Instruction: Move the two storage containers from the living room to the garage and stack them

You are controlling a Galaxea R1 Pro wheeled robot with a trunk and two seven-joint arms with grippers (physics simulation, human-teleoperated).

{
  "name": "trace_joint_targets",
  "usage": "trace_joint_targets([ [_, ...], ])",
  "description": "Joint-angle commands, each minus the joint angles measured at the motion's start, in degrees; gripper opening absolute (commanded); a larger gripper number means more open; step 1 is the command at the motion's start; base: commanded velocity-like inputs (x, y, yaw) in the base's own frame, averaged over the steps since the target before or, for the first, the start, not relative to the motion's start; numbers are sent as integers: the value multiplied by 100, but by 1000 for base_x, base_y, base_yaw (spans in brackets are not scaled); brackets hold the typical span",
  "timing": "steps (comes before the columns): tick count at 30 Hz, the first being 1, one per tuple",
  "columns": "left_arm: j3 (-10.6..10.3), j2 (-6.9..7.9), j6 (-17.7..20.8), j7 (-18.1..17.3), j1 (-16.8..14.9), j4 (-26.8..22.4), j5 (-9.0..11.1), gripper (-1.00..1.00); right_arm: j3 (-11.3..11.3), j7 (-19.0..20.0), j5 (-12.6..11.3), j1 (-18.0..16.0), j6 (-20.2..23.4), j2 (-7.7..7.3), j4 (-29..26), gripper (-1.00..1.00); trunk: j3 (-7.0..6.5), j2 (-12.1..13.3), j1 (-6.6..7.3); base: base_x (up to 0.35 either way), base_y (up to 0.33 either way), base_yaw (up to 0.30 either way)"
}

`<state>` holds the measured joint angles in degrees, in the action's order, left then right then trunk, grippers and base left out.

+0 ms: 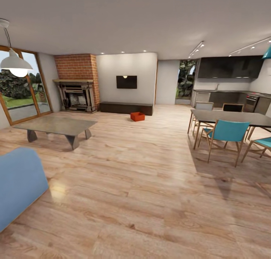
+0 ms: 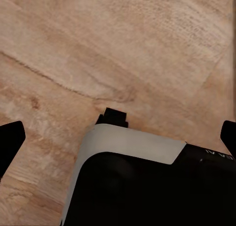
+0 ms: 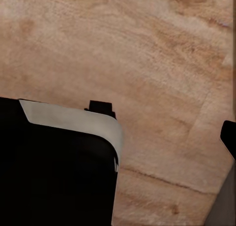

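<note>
Head view: one orange-red rectangular storage container [image 1: 137, 116] sits on the light wood plank floor [image 1: 143, 184] just in front of the long dark low cabinet [image 1: 126, 108]; drive straight toward that cabinet, stopping short to keep reach. Left wrist view: the left gripper's [image 2: 118, 137] black fingers sit at opposite frame edges, spread wide, empty. Right wrist view: one finger visible, so the right gripper's spread cannot be told.

faint partial letters on robot base [image 2: 214, 154], unreadable
</note>
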<state>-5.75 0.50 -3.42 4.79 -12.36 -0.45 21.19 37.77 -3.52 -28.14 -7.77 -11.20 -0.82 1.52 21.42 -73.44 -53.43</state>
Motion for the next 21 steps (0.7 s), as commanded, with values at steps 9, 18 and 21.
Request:
trace_joint_targets([
  [9,-49,-4,-19,15,-3,1,43,100,29,-8,-48,-6,-31,1,15,100,6,-3,-3,322,0,0],
  [18,-49,2,-10,15,-3,1,49,100,33,-8,-51,-6,-36,-8,15,100,6,-3,-3,322,0,0],
  [21,-49,2,-8,17,-3,1,45,100,30,-8,-52,-6,-33,0,15,100,6,-3,-3,322,0,0],
])
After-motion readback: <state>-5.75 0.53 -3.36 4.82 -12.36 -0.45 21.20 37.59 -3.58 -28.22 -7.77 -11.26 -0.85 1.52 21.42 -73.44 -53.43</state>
